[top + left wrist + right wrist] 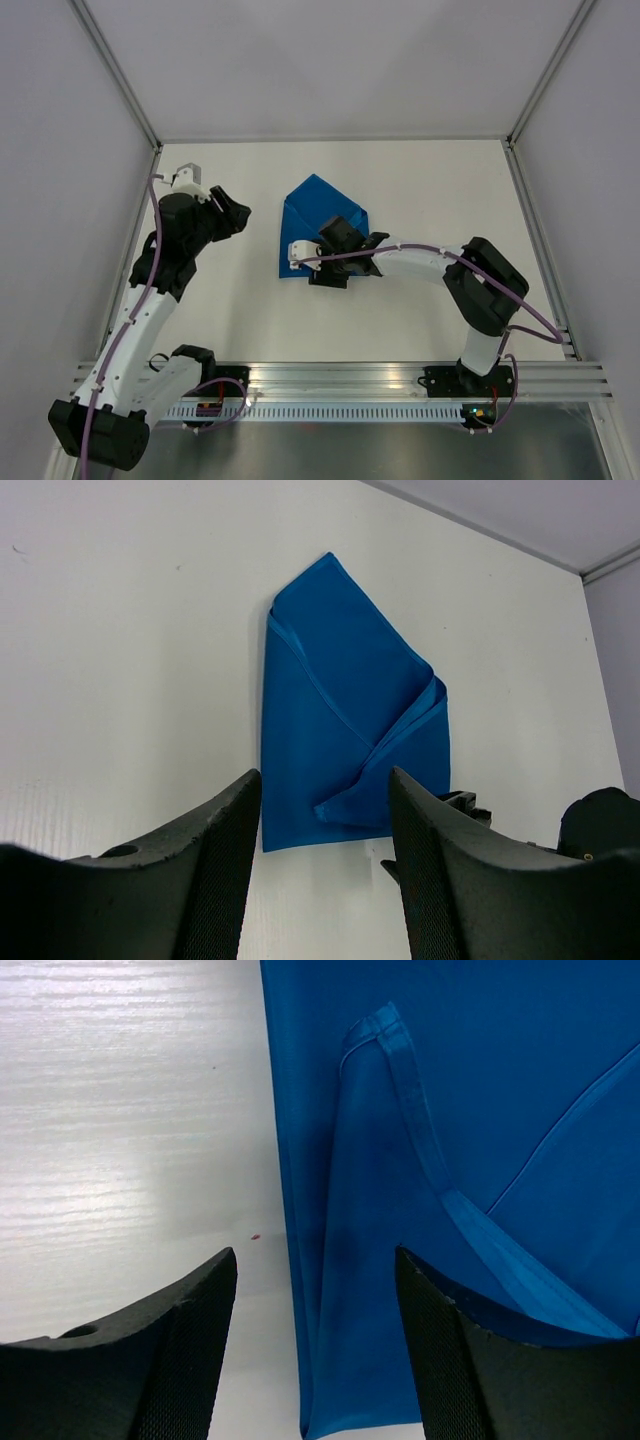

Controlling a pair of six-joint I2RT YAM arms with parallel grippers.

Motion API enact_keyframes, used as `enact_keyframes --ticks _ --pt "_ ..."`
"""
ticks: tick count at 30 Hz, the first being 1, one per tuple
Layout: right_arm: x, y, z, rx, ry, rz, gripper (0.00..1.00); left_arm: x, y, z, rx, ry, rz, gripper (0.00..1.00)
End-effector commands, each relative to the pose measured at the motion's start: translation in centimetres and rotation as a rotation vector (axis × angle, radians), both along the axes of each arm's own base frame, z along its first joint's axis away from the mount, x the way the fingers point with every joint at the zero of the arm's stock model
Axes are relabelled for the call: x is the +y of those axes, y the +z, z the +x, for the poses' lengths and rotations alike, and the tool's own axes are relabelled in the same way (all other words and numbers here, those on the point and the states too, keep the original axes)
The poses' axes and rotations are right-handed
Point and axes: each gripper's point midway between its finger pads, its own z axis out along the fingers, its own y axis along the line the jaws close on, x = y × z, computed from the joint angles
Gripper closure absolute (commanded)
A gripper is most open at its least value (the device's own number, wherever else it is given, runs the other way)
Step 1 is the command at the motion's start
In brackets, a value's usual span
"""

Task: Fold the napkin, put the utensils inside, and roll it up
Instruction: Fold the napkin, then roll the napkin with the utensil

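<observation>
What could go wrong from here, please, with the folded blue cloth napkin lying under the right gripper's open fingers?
1. The folded bright blue cloth napkin has a loose overlapping flap; the open right gripper, hovering over its edge, may catch one layer and undo the fold.
2. The left gripper is open and off the cloth, so nothing pins it against sliding.
3. No metal cutlery shows in any view; rolling now might wrap nothing.

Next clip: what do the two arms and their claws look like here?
The left arm and right arm have white links with bulky black joints, and a thin purple cable runs along each. The left claw and right claw each have two dark, matte fingers with tapered tips and finely textured inner faces.
</observation>
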Motion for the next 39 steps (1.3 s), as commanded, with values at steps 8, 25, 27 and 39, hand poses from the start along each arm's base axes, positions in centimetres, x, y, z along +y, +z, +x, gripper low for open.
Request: enact_keyframes --ticks 8,25,27,39 --pt "2.2 -0.3 1.8 -0.012 0.039 0.018 0.33 -0.9 -0.6 0.8 0.007 -0.074 0.046 0.41" --pt "-0.1 -4.2 -0.6 0.205 0.086 -0.026 0.49 -1.9 -2.7 1.2 0.062 -0.138 0.063 0.42" --pt "-0.3 -4.5 -0.8 0.227 0.083 -0.034 0.50 -2.0 -2.8 1.3 0.064 -0.145 0.060 0.42" --pt "-0.3 -5.4 -0.9 0.299 0.044 -0.083 0.65 -2.9 -3.5 1.4 0.080 -0.176 0.060 0.43"
